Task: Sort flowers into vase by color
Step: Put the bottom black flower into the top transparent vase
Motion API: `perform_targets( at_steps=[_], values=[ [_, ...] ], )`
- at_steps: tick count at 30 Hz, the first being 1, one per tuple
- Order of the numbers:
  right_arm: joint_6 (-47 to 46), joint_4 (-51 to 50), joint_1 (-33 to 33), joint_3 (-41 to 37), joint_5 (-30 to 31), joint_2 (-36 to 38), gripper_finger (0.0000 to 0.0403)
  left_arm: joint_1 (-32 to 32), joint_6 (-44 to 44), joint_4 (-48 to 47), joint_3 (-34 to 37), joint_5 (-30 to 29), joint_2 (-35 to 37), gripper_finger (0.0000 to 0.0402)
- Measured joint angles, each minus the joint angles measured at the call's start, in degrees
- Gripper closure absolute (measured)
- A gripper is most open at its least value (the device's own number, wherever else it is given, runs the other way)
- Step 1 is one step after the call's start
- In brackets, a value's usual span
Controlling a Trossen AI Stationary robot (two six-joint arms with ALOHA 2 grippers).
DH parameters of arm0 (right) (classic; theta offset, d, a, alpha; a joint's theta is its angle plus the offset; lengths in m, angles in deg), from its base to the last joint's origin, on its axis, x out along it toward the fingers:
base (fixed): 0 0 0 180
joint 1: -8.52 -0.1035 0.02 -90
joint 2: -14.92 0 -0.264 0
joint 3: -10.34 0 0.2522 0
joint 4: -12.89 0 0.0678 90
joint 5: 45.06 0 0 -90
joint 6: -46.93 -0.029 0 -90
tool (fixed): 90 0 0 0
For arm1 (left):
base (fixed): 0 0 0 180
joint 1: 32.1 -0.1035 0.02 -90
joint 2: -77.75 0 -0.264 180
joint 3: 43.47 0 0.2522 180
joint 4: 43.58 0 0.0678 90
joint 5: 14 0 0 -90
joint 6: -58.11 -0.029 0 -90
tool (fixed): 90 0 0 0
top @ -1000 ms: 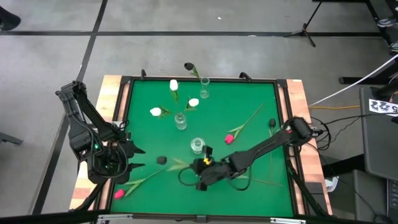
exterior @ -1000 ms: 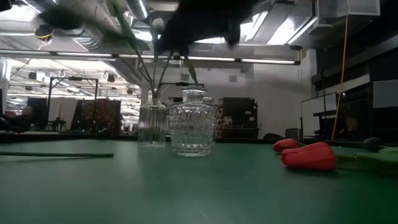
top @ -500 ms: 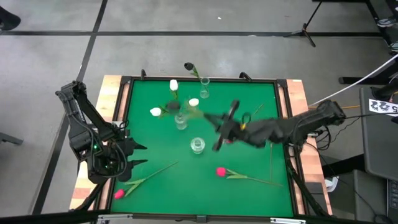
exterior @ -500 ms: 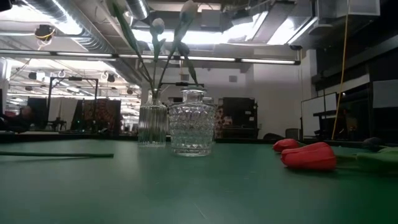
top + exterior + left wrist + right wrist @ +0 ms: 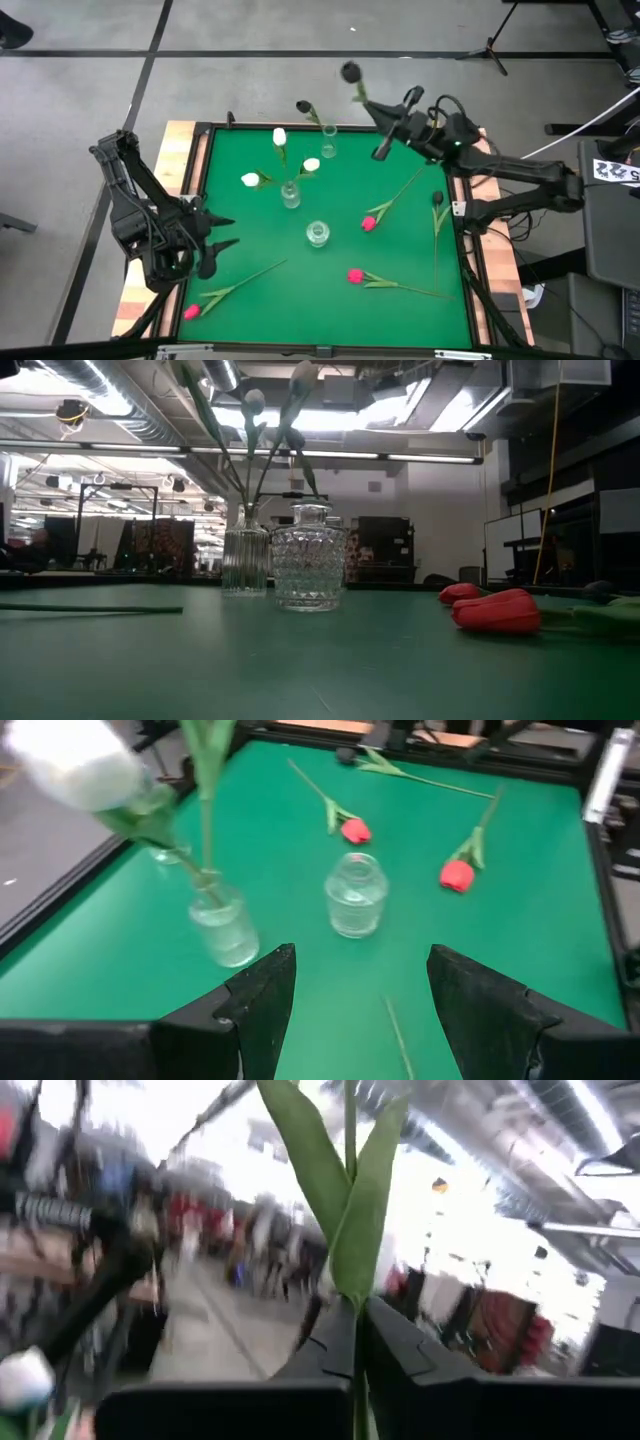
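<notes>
High view: the right gripper (image 5: pixel 385 142) has swung up from the near part of the table and now hangs over the far edge, just right of the far vase (image 5: pixel 327 150), its fingers pressed together on the stem of a black-headed flower (image 5: pixel 350 72). That flower's dark head pokes out beyond the table edge. A second ago the same flower was already held above the mat near the middle vase (image 5: pixel 317 234), so the pickup is done and the carry is under way. The far vase already holds one black flower (image 5: pixel 304 106), which makes it the likely target. Three white flowers (image 5: pixel 280 137) stand in the vase (image 5: pixel 290 194) just this side of it. The left gripper (image 5: pixel 212 246) waits with fingers spread at the left edge, level with the middle vase.

Low view: no arm shows; the middle vase (image 5: pixel 308 568) stands empty, with red flowers (image 5: pixel 497 611) lying to its right.

Left wrist view: spread fingers (image 5: pixel 262 995) frame the middle vase (image 5: pixel 355 895); two red flowers (image 5: pixel 456 874) lie beyond it.

Right wrist view: the closed fingers (image 5: pixel 400 1350) pinch the green stem (image 5: pixel 352 1240), leaves upright.
</notes>
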Motion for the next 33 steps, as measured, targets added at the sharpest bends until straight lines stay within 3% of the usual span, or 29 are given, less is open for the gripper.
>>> perform_targets(
  at_steps=[2, 6, 12, 16, 23, 33],
  values=[
    [-4.7, 12.0, 3.9, -5.6, -4.5, -1.6, 0.0392, 0.0, 2.9, -2.2, 0.0, -1.2, 0.0, 0.0178],
    [-12.1, 34.8, 8.4, -12.9, -7.6, -8.4, 0.0398, 0.0, 8.5, -6.1, 0.0, -3.3, 0.0, 0.0178],
    [-21.8, 56.2, 12.5, -11.9, -13.8, -24.0, 0.0391, -0.1, 16.4, -11.5, 0.0, -5.5, 0.0, 0.0178],
    [-25.6, 57.0, 14.4, -7.3, -17.1, -32.6, 0.0391, -1.2, 20.4, -14.5, 0.0, -5.5, 0.0, 0.0178],
    [-26.3, 57.7, 17.0, -0.2, -23.3, -38.8, 0.0391, -3.5, 21.6, -15.5, 0.0, -5.5, 0.0, 0.0178],
    [-27.3, 57.8, 19.0, 1.2, -23.8, -44.1, 0.0391, -6.7, 21.0, -16.8, 0.0, -5.5, 0.0, 0.0178]
  ],
)
